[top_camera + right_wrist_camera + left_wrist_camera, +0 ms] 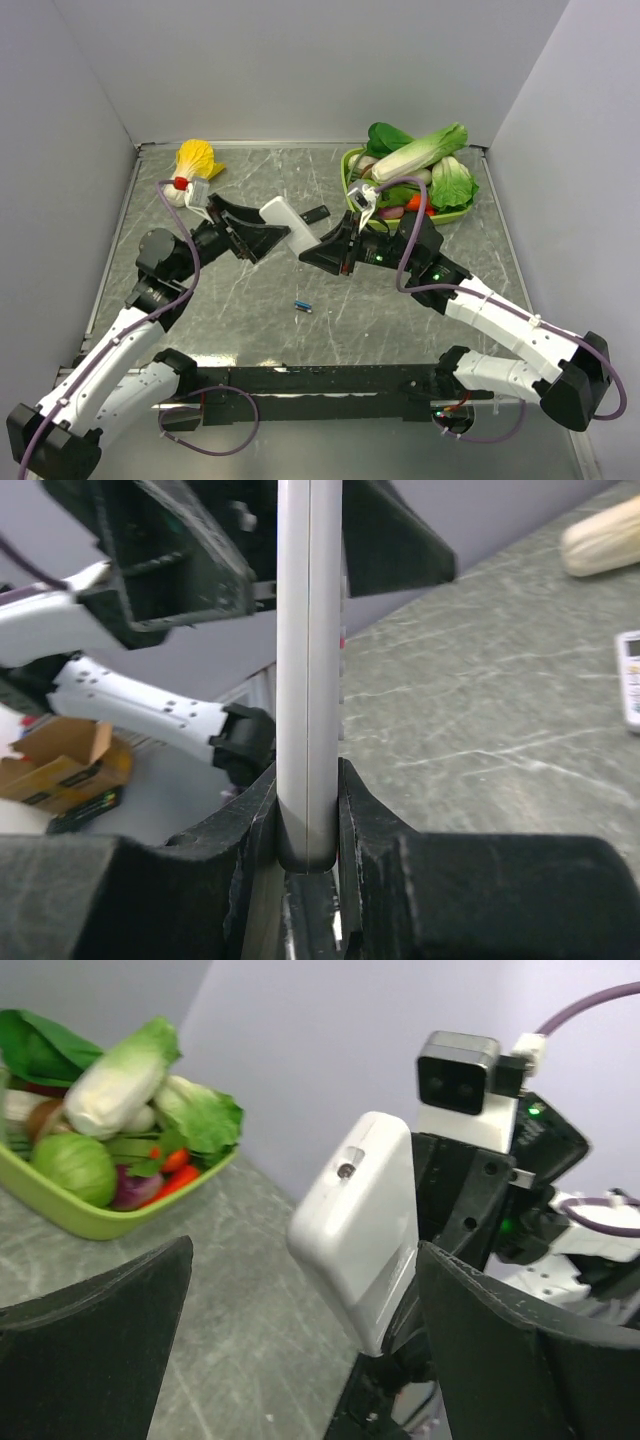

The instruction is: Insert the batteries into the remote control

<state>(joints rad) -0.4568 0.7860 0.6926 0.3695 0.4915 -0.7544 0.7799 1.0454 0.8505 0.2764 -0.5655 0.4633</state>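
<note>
**Remote held aloft, batteries down on the counter**

The remote control [283, 221] hangs in the air between the two arms, above the counter [420, 310]. It is a slim white slab of smooth, glossy plastic with rounded corners. The right fingers [314, 248] are nearly closed and pinch its lower end across the thin sides. The left fingers [270, 235] are spread wide on either side of its free upper end and hold nothing. I cannot tell whether they touch it.

Two batteries, tiny blue cylinders, lie on the marbled grey counter below, well apart from both arms.

The main risk is probably the narrow pinch on slick plastic. If the left fingers close off-centre, the remote could twist or slide out. The round batteries may also roll when nudged. Whether the battery cover is off I cannot tell.

A green basket [100, 1225] of leafy vegetables [120, 1085] sits at the far right.
</note>
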